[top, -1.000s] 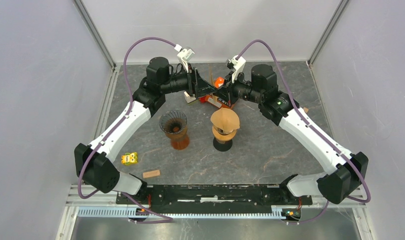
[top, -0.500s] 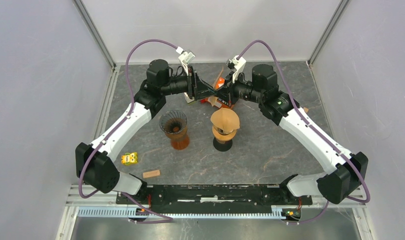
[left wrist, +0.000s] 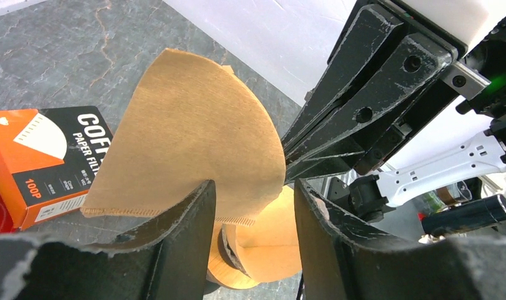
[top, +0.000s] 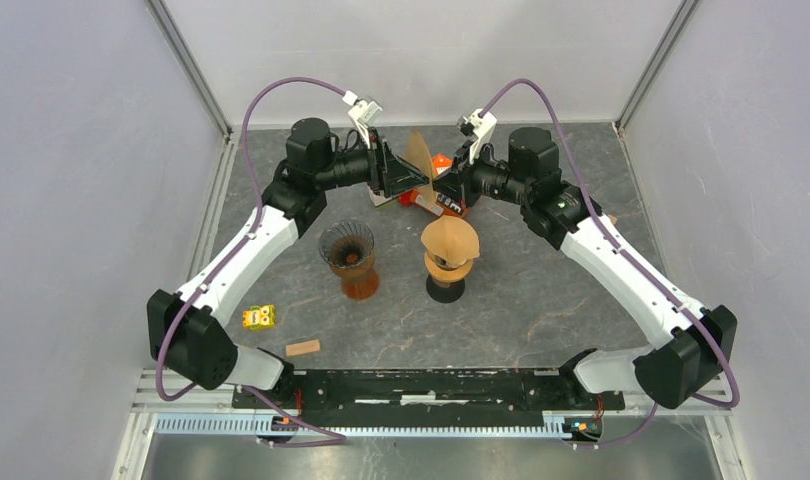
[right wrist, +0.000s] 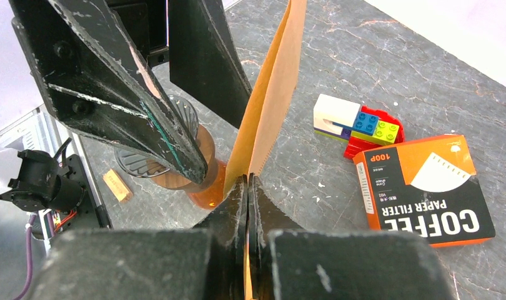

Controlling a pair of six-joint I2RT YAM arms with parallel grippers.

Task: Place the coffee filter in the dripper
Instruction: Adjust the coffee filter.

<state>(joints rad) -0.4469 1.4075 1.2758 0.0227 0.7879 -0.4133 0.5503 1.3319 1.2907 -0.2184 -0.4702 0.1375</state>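
A flat brown paper coffee filter [top: 417,152] stands upright above the back of the table, pinched at its curved rim by my shut right gripper [right wrist: 246,182]; it also shows edge-on in the right wrist view [right wrist: 272,94]. My left gripper [left wrist: 253,194] is open, its fingers [left wrist: 175,231] right beside the filter's [left wrist: 188,137] lower edge, not gripping it. In the top view the two grippers, left [top: 413,178] and right [top: 441,186], face each other. The empty amber glass dripper [top: 347,256] stands below left [right wrist: 175,169]. A second dripper [top: 449,256] holds a filter.
An orange and black coffee filter box [right wrist: 425,187] lies at the back [left wrist: 44,156], next to coloured toy bricks [right wrist: 358,122]. A yellow brick [top: 258,317] and a small wooden block [top: 302,348] lie at the front left. Frame posts and walls bound the table.
The filter has turned and now stands upright between the grippers. The left arm has drawn back slightly to the left, and its jaws are open.
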